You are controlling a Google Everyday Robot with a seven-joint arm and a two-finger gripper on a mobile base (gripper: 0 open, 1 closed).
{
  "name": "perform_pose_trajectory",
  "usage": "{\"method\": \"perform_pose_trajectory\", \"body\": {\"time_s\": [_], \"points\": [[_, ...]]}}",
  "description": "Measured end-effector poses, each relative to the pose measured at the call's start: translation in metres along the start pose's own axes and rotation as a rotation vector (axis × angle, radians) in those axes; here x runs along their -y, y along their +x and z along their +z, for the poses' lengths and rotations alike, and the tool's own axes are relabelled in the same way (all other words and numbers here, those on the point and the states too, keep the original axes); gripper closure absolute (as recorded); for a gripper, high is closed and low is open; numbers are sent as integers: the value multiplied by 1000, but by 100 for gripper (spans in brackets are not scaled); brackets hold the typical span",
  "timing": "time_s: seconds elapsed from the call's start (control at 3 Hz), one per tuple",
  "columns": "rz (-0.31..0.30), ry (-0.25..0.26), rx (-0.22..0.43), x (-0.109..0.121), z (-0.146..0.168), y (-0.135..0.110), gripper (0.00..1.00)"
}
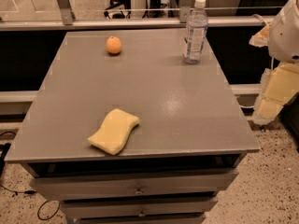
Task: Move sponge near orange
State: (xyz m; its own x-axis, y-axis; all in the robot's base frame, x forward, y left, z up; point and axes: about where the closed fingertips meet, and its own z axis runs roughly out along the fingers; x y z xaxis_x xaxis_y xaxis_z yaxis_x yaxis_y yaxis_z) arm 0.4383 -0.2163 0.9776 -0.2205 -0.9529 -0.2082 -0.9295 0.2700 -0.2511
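Sponge [114,130] lies at the tabletop's [163,92] front edge, long axis front-left to back-right, well left of the gripper [273,97] off the right side; that is open. Orange [113,45] sits far behind.

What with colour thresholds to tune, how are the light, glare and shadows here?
Camera view: warm light tints everything amber; a soft sheen lies on the table right of centre; the sponge and orange cast only faint shadows; the pincer, beside the table's right edge, is cut by the frame.

No legible text on the bottle [195,31] label or the tool [274,96] at right
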Motion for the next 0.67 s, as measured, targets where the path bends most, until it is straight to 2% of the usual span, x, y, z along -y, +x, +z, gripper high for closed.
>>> {"method": "perform_pose_trajectory", "body": {"time_s": [0.33, 0.67], "points": [[0, 0, 0, 0, 0, 0, 0], [-2, -12, 64, 4, 5, -4, 0]]}}
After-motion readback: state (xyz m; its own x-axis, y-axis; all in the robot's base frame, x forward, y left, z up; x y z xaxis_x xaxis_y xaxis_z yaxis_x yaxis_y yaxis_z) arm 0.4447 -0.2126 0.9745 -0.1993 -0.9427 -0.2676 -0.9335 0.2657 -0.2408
